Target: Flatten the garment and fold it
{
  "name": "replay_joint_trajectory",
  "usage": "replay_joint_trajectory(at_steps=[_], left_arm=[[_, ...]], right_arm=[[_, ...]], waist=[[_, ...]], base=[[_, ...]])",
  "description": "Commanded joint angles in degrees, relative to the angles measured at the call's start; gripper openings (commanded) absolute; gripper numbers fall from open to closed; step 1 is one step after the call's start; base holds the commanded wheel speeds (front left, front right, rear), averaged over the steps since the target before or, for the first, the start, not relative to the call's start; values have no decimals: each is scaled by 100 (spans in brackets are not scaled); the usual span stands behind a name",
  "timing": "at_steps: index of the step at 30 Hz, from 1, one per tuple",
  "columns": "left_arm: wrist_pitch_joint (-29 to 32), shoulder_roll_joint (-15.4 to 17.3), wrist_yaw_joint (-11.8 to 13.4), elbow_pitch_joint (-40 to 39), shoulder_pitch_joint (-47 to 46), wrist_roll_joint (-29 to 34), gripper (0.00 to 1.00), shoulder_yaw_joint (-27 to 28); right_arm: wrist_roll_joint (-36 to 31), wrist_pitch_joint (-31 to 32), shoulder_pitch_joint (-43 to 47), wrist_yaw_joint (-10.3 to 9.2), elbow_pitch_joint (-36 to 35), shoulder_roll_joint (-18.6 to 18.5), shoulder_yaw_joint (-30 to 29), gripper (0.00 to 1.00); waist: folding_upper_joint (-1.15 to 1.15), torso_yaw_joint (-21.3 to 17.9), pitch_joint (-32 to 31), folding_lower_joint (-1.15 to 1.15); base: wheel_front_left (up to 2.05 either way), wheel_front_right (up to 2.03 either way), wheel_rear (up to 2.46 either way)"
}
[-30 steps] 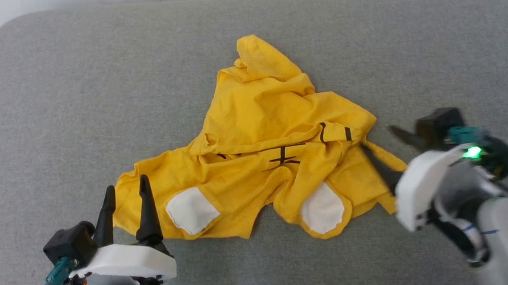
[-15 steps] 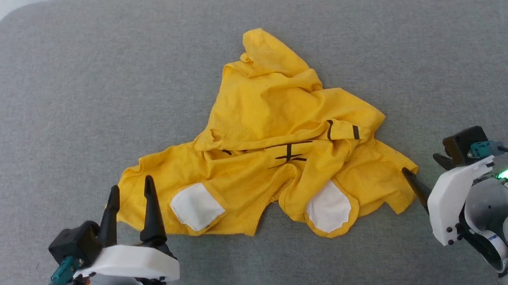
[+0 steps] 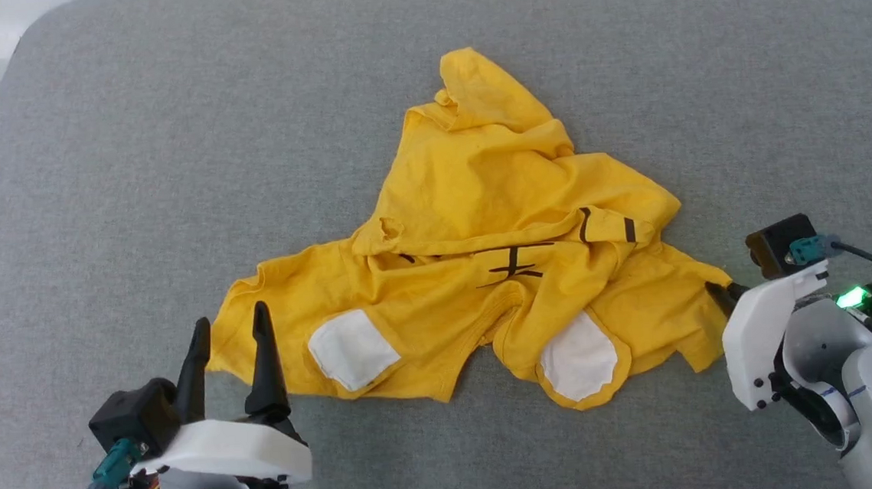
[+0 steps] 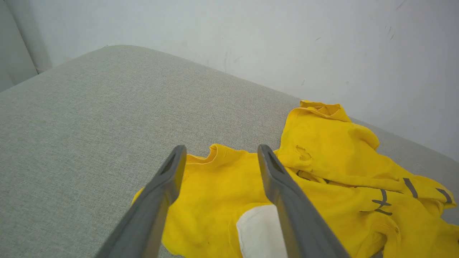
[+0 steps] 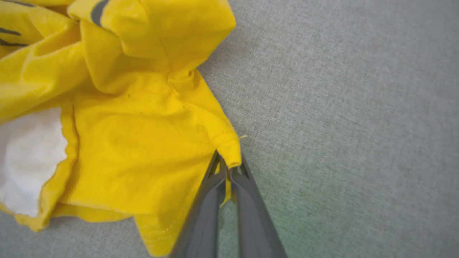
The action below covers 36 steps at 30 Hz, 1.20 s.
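The garment (image 3: 484,272), a bright yellow T-shirt with white patches and thin black lines, lies crumpled in the middle of the grey cushion. My left gripper (image 3: 229,332) stands open at its near left edge, the fingers over the yellow cloth; in the left wrist view the garment (image 4: 322,179) spreads beyond the open left gripper (image 4: 218,157). My right gripper (image 3: 716,294) is at the garment's right corner. In the right wrist view the right gripper (image 5: 229,166) is shut on a pinched corner of the garment (image 5: 143,136), with a sliver of cloth between the fingers.
The grey fabric surface (image 3: 132,181) extends widely to the left, right and far side of the shirt. A pale wall (image 4: 251,43) rises behind it. The surface's rounded left edge (image 3: 3,91) drops to a floor.
My right gripper dropped from above the shirt's right side to its right corner and shut on the cloth. The head camera shifted, sliding the scene rightward. The left gripper stayed open.
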Motion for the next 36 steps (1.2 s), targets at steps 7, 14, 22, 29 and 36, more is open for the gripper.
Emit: replay_joint_trajectory(at_steps=[7, 14, 22, 29, 36], left_arm=[[-12, 32, -10, 34, -20, 36, 100, -39], [16, 47, -37, 79, 19, 22, 100, -109], [192, 243, -53, 58, 53, 50, 100, -131], [1176, 801, -342, 145, -362, 217, 100, -467], [2596, 1277, -367, 613, -992, 317, 100, -686]], right_arm=[[7, -150, -170, -6, -15, -130, -522, 0], [-264, -208, -68, -6, 73, -266, -1248, 0], [-391, -291, 66, -6, 78, -112, -1421, 0], [-385, -299, 67, -6, 15, -44, -1357, 0], [-360, -304, 57, -6, -68, 19, -1242, 0]], waist=[[0, -77, -104, 0], [0, -20, -208, 0], [0, -33, -307, 0], [0, -65, -312, 0], [0, -155, -262, 0]], base=[[0, 0, 0], [0, 0, 0], [0, 0, 0], [0, 0, 0], [0, 0, 0]])
